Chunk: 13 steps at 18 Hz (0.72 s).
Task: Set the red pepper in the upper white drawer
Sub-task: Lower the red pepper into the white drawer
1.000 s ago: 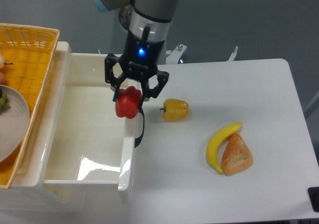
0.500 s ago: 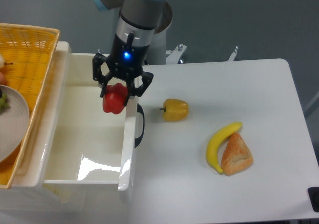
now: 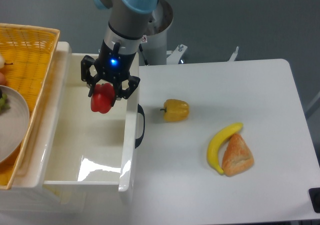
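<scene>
Claw: the gripper [image 3: 106, 91] sits left of centre in the upper half of the frame, its black fingers closed around the pepper [image 3: 102, 99], which hangs just below them.
Change: across the last second the arm has carried the pepper leftward in the frame, from above the drawer's right-hand wall with its dark handle to a spot over the open interior.
Pepper position: it is now inside the outline of the drawer [image 3: 55, 150], over the upper part of the white floor and close to the right wall; it appears to be in the air, though its height above the floor cannot be read from this view.
Drawer: pulled open, and what shows of its floor is bare and glossy, with a bright reflection lower down.
Meaning for the task: the carry looks nearly done, since the pepper has cleared the wall; what seems left is a short lowering and a release.
Risk: the pepper is near the right wall, so a drop here could knock against it, though it would likely fall inside.
Other items: a yellow pepper [image 3: 176, 110] lies at mid-frame, a banana [image 3: 220, 144] and a bread piece [image 3: 237, 156] touch at lower right, and a basket [image 3: 27, 55] sits at the left edge.
</scene>
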Each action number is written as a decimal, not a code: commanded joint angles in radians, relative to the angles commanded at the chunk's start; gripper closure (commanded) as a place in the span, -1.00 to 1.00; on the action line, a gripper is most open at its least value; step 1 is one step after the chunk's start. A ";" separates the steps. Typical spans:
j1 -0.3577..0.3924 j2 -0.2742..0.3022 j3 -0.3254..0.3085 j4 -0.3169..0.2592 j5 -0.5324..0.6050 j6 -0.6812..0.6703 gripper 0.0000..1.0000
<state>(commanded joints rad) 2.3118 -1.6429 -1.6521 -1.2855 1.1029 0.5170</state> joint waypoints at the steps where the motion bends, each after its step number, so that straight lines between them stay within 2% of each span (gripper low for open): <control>1: -0.003 -0.003 0.000 0.002 0.000 0.000 -0.13; 5: -0.017 -0.032 0.008 0.003 0.000 -0.002 -0.13; 13: -0.041 -0.049 0.012 0.009 -0.002 0.000 -0.16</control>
<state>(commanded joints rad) 2.2703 -1.6920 -1.6398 -1.2763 1.1014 0.5169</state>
